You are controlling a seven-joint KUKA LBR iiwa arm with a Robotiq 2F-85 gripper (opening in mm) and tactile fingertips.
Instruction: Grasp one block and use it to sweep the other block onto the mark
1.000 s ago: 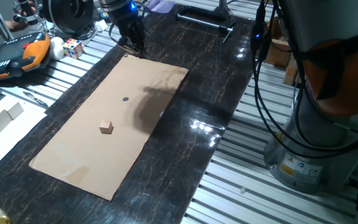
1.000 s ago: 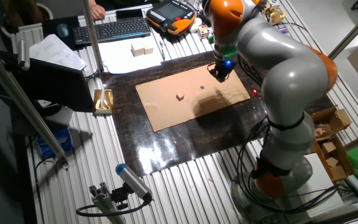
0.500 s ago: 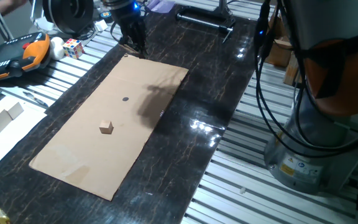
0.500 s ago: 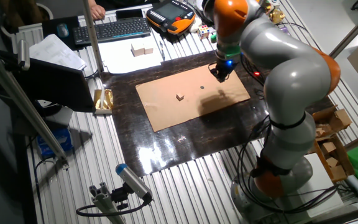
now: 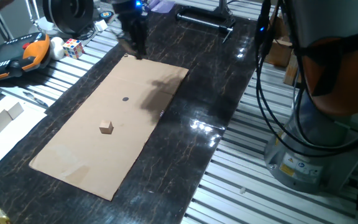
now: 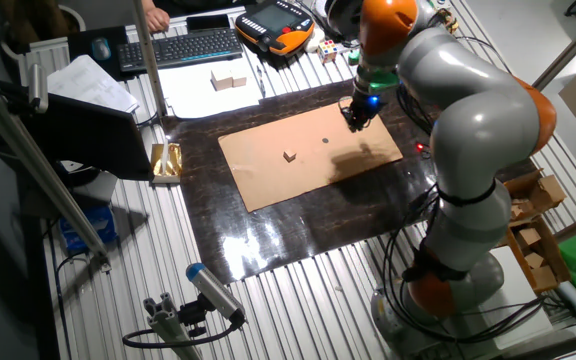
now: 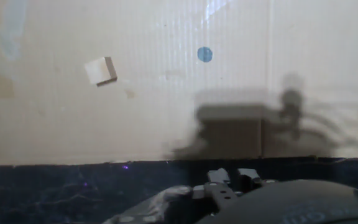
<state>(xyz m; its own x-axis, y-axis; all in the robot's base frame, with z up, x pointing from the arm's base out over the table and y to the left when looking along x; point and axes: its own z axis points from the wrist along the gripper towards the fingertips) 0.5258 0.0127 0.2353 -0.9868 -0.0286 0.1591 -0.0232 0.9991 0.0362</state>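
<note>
A small tan wooden cube (image 5: 107, 127) lies on the brown cardboard (image 5: 86, 155), apart from the dark round mark (image 5: 125, 98). Both also show in the other fixed view, cube (image 6: 289, 156) and mark (image 6: 325, 140), and in the hand view, cube (image 7: 101, 70) and mark (image 7: 205, 55). My gripper (image 5: 135, 53) hovers over the cardboard's far corner, well away from the cube; it also shows in the other fixed view (image 6: 353, 122). In the hand view its fingers (image 7: 217, 176) stand close together at the bottom edge. No second small block shows.
Two larger pale blocks (image 5: 2, 115) sit on white paper at the left. An orange teach pendant (image 5: 11, 59) and a colour puzzle cube (image 5: 73, 47) lie beyond the cardboard. A keyboard (image 6: 178, 48) is at the back. The arm's base (image 5: 316, 124) stands at the right.
The arm and gripper have turned slightly near the cardboard's far corner. The cube on the cardboard has not moved.
</note>
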